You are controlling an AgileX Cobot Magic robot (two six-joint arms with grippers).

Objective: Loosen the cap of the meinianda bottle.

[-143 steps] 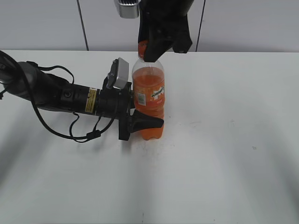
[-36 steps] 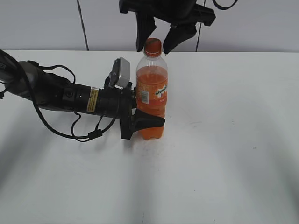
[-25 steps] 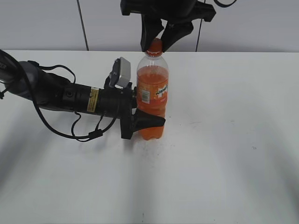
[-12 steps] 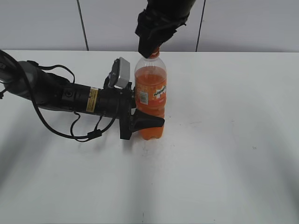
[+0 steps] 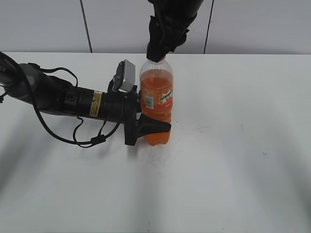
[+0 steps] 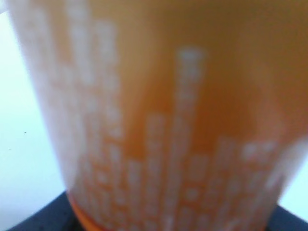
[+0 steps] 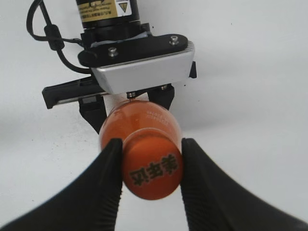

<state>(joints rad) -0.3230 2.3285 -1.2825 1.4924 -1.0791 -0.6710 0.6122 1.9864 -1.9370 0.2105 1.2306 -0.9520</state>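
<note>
In the exterior view, the bottle [image 5: 156,104] is seen standing upright on the white table [image 5: 233,160], just left of centre. Its lower body is clamped by the left gripper [image 5: 148,127], whose arm reaches in from 9 o'clock. The cap is hidden by the right gripper [image 5: 158,54], which comes down from 12 o'clock onto the bottle's top. In the left wrist view, only the blurred orange label [image 6: 163,120] is shown, filling the frame, with dark jaw edges at 6 o'clock. In the right wrist view, the cap [image 7: 152,168] is pinched between two black fingers [image 7: 108,185], touched on both sides.
</note>
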